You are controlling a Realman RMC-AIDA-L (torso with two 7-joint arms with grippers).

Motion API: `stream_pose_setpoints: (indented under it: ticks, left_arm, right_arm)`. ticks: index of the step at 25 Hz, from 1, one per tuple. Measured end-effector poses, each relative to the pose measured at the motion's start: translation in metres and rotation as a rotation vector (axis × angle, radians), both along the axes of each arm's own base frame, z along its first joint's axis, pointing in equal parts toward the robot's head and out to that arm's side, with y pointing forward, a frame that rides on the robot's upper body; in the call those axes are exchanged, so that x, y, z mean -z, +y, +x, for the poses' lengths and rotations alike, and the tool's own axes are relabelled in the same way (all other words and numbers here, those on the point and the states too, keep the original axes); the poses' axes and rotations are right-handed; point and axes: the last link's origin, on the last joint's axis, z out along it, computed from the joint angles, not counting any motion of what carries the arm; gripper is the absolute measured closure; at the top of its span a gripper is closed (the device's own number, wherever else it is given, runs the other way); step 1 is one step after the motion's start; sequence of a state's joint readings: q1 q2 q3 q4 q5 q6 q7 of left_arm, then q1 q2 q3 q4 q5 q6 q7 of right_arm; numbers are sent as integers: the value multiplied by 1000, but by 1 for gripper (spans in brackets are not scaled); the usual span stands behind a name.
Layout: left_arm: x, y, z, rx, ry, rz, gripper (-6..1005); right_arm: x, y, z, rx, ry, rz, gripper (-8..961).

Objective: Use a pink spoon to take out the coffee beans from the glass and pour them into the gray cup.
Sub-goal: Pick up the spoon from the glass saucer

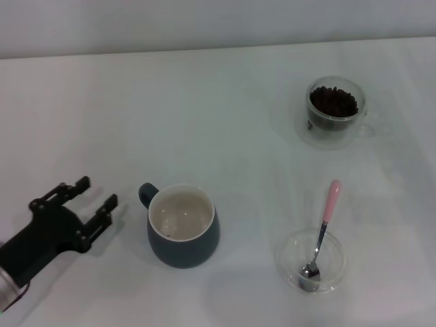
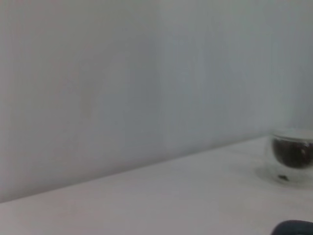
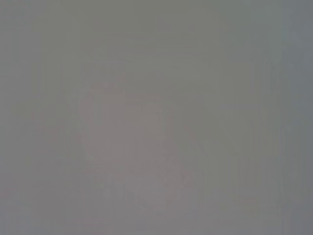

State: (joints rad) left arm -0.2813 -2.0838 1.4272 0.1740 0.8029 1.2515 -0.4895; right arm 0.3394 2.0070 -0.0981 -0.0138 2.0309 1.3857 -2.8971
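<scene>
The gray cup (image 1: 182,226) stands at the front middle of the table, its handle toward my left gripper (image 1: 95,193), which sits open on the table just left of it, holding nothing. The pink spoon (image 1: 323,225) rests with its metal bowl inside a shallow clear glass dish (image 1: 311,261) at the front right, handle leaning out over the far rim. The glass (image 1: 334,112) holding dark coffee beans (image 1: 333,101) stands at the back right; it also shows in the left wrist view as the glass (image 2: 291,155). My right gripper is out of view.
White tabletop (image 1: 225,136) with a pale wall behind. The handle of the gray cup (image 2: 293,227) peeks into the left wrist view. The right wrist view shows only a blank grey surface.
</scene>
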Motion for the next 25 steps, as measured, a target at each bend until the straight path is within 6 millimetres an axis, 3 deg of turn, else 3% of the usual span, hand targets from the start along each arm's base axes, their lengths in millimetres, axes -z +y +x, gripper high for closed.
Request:
stream_pose_setpoints:
  ticks: [6,11,20,25]
  left_arm:
    - [-12,-8,-10,-50,-29,84,391]
    - [-25,-12,-17,-69,-33,181,263]
    - [-62,-6,-24,-100,-89,397,244]
    - [-71,1,-26,-116,-91,445,245]
  right_arm:
    - [4,-10,6,-11,49,-55,82]
    - [4,-14,15,-32,206,-197,82]
    - [-8,-11,22,-13,588,-560,88]
    - [0,-15,16,6,705,-776,88]
